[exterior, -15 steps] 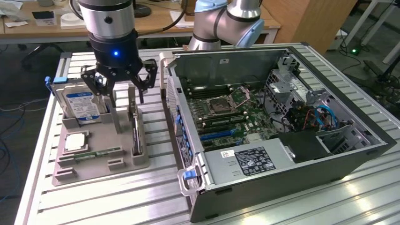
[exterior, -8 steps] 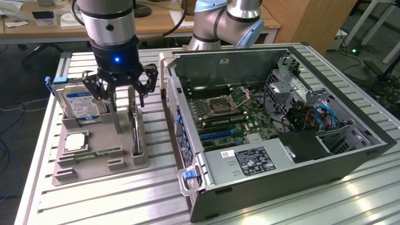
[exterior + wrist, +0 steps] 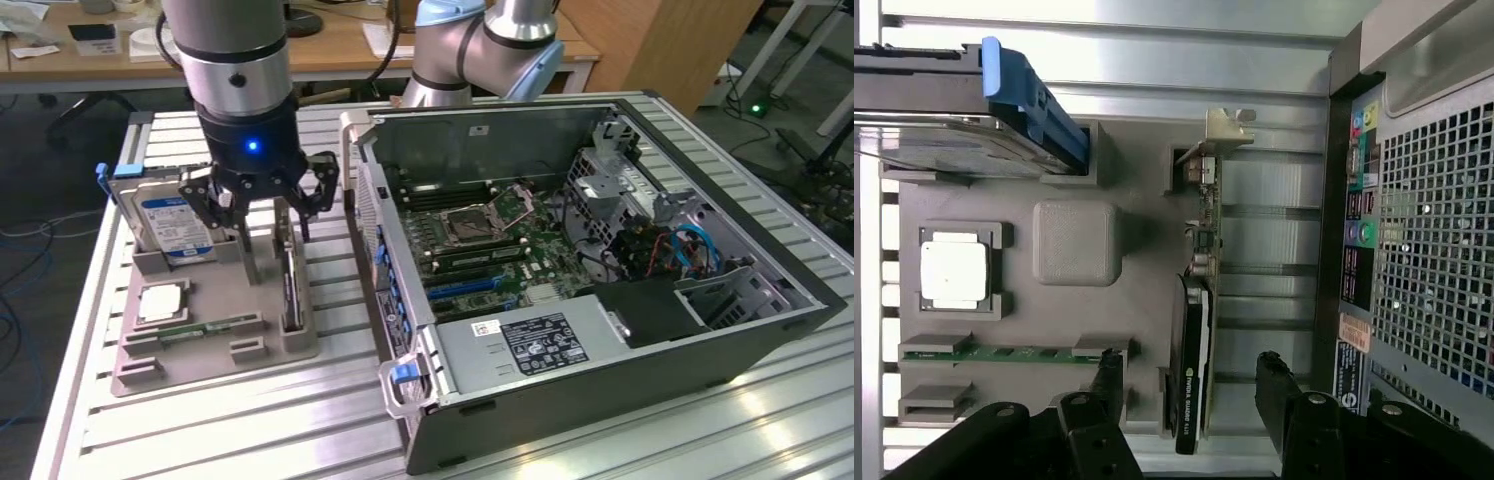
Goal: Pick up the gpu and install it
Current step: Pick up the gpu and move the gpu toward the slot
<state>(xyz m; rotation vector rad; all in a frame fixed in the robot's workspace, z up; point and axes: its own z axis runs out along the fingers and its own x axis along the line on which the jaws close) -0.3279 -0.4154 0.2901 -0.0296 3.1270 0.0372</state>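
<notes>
My hand hangs wide open, holding nothing, above the grey tray. The wrist view shows the gpu on edge in that tray, between my fingers; the exterior view adds the open computer case beside the tray.

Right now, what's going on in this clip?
The robot arm's hand, open, hangs over the grey parts tray with its fingers on either side of the gpu, not gripping it. The gpu stands on edge in its tray slot, not yet lifted. The open computer case sits beside the tray.
</notes>
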